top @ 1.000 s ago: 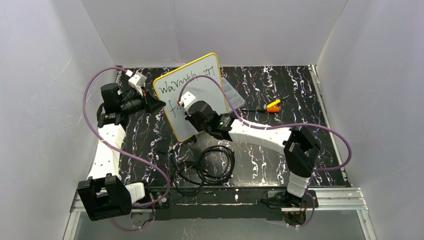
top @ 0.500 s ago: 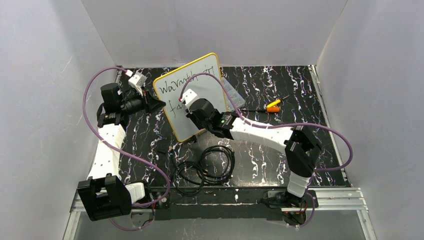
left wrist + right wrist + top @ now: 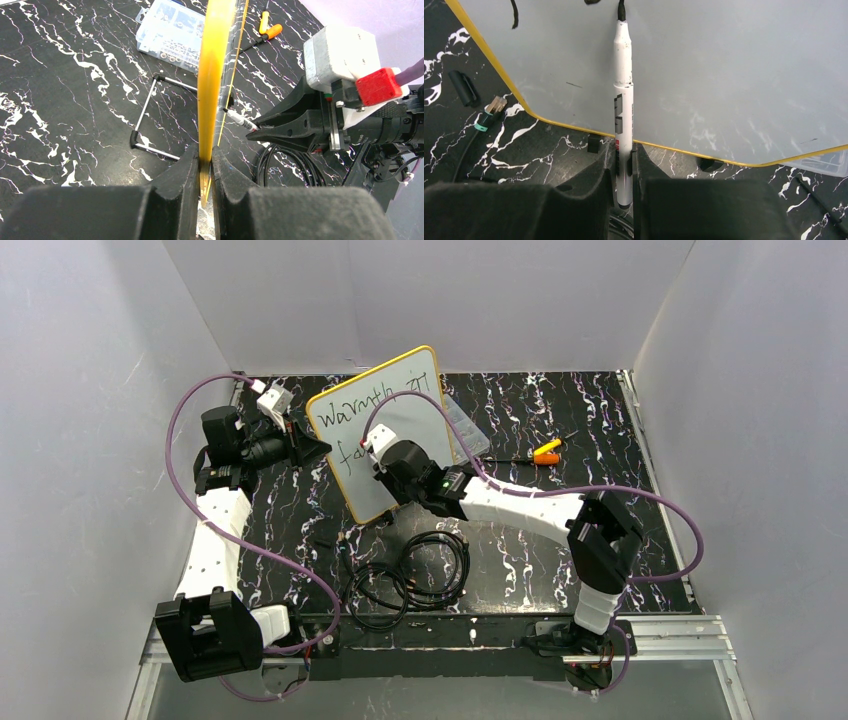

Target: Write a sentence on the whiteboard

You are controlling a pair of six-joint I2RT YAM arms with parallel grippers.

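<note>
Clear compartment box [image 3: 172, 32], orange screwdriver [image 3: 546, 451] nr it, coiled blk cables [image 3: 410, 575] up front, blk marble table [image 3: 600, 420].

The right arm [image 3: 520, 505] hides part of the sentence [image 3: 352, 412].

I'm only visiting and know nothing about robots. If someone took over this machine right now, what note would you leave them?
Left gripper: shut on the yellow edge of the whiteboard, which stands propped up on the table.
Right gripper: shut on a marker, tip at the board's face.
Done: the sentence reads "Warmth in" on the top line and "fa" below it.
Left: finish that second-line word and whatever follows.
</note>
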